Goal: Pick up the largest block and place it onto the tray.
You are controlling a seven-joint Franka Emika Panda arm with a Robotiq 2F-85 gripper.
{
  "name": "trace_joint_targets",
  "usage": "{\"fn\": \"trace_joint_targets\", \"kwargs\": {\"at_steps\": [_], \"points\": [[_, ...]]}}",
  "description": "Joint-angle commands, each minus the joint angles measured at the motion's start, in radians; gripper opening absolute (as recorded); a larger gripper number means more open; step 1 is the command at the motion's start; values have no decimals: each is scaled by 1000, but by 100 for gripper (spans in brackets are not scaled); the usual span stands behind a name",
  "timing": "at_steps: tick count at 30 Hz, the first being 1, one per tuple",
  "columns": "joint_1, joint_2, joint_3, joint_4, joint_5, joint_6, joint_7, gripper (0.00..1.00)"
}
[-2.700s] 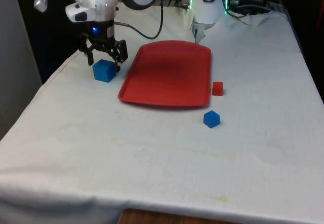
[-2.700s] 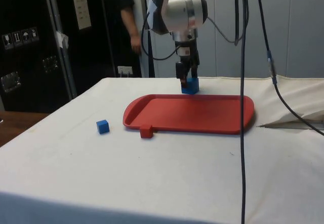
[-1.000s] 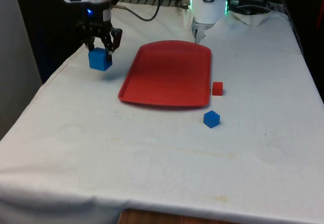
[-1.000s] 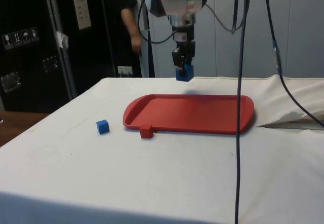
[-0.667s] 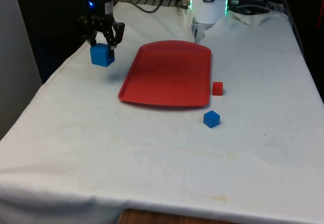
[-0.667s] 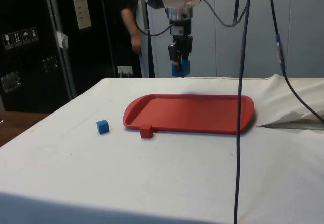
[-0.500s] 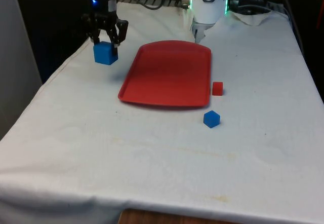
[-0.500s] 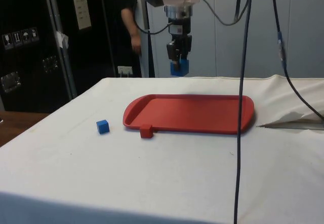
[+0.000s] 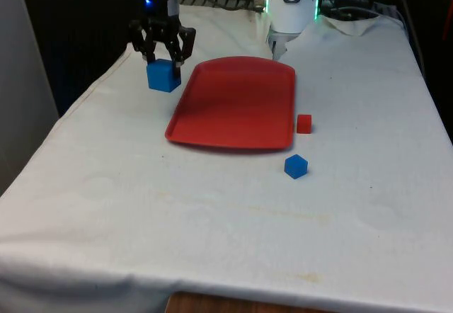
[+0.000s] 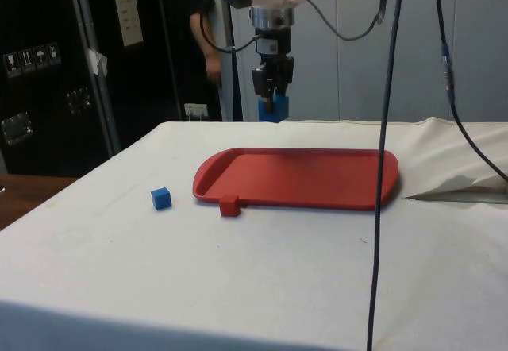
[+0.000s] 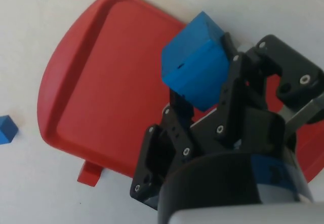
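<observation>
White cloth covers the whole table, and on it I have the red tray (image 9: 233, 104) lying flat with its long axis running away from the front camera toward the robot. My gripper (image 9: 163, 57) is clamped on the large blue block (image 9: 163, 76), which hangs in the air clear of the cloth, just off the tray's edge on the front view's left. From the side view the block (image 10: 271, 109) sits well above the tray (image 10: 295, 178), near its far rim. So the move I judge is next turns on one thing: the tray floor lies toward the front view's right of the block and below it. The wrist view shows the block (image 11: 196, 60) pinched between the fingers (image 11: 238, 89) with red tray (image 11: 109, 89) spread beneath. Open room looks generous, since the tray floor is bare. A small red block (image 9: 304, 123) touches or nearly touches the tray's opposite edge, and a small blue block (image 9: 296, 166) lies on the cloth near that corner, both well apart from my path.
</observation>
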Motion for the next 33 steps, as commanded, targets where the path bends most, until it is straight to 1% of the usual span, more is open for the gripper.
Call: {"fn": "trace_joint_targets", "kwargs": {"at_steps": [1,3,4,6,7,8,12,14,17,18,19,20,21,22,23,26,27,28,33], "points": [[24,-3,-12,-15,-6,9,14,1],[31,-3,-10,-18,-6,9,23,1],[39,-2,-8,-20,-6,9,33,1],[47,-2,-6,-21,-6,10,42,1],[25,-2,5,-9,-1,0,28,1],[51,-2,-4,-22,-6,10,47,1],[64,-2,2,-26,-8,11,68,1],[74,-2,8,-29,-9,12,83,1],[83,-3,14,-31,-10,13,98,1],[63,-2,24,-19,-6,3,86,1],[86,-3,16,-32,-11,14,104,1],[88,-3,19,-32,-12,14,110,1],[94,-3,23,-33,-14,15,120,1],[97,-3,25,-34,-15,15,125,1],[97,-3,25,-34,-15,15,125,1],[107,-3,36,-37,-17,18,145,1],[86,-2,48,-23,-13,6,135,1],[109,-3,39,-37,-18,19,150,1],[121,-5,61,-52,-18,38,171,1]]}}
